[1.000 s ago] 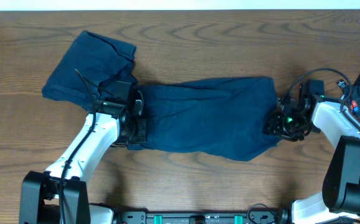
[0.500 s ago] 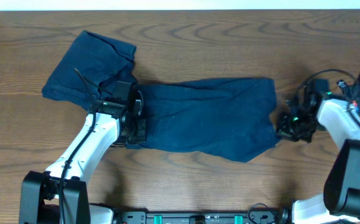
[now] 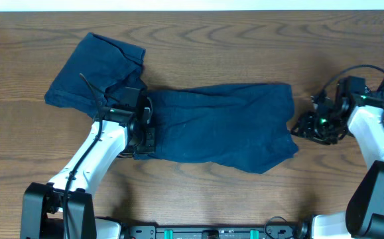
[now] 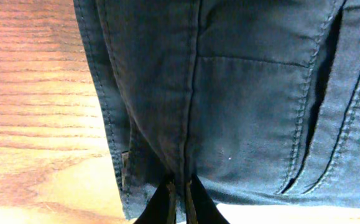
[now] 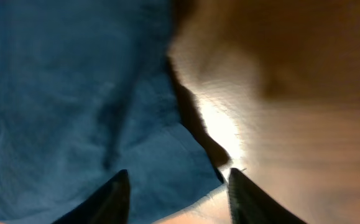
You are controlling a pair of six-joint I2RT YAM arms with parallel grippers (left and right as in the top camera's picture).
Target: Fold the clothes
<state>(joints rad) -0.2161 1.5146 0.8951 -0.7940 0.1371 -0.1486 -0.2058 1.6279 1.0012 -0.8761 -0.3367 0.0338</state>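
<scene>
Shorts (image 3: 221, 126) lie on the table (image 3: 245, 206), long axis left-right. Your left gripper (image 4: 180, 186) is pinched on their left end. Your right gripper (image 3: 306, 126) hangs spread just off the right edge.

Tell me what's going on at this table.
Two robot arms are folding navy shorts. The left gripper is shut on the left end of the shorts spread across the middle of the table. The right gripper is open by their right end, holding nothing. A second pair lies bunched at the far left.
</scene>
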